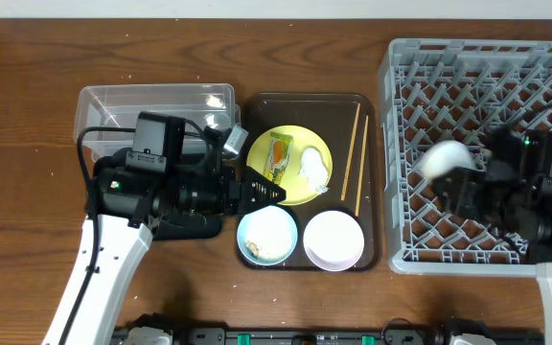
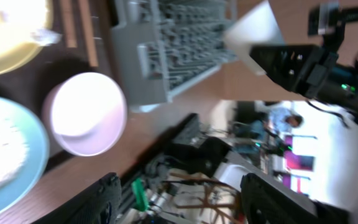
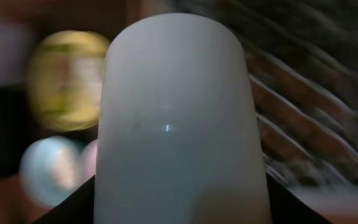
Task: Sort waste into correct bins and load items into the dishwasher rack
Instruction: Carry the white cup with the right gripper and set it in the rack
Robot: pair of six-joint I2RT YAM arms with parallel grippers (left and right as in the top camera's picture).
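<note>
My right gripper (image 1: 456,177) is shut on the small white cup (image 1: 441,158) and holds it over the left part of the grey dishwasher rack (image 1: 506,57). The cup (image 3: 176,112) fills the right wrist view. My left gripper (image 1: 263,195) is open and empty, between the yellow plate (image 1: 292,182) and the light-blue bowl (image 1: 266,235), which holds rice grains. The plate carries the green-and-orange wrapper (image 1: 279,156) and the white scrap (image 1: 314,165). The white-pinkish bowl (image 1: 333,240) and two chopsticks (image 1: 354,153) lie on the brown tray. The left wrist view shows its open fingers (image 2: 185,199) and the pinkish bowl (image 2: 86,112).
The dark-brown serving tray (image 1: 377,182) lies between the arms. The clear tub (image 1: 156,101) stands at the back left. The black tray (image 1: 192,227) lies mostly under my left arm. The rack's left wall (image 1: 458,261) borders the serving tray's right side.
</note>
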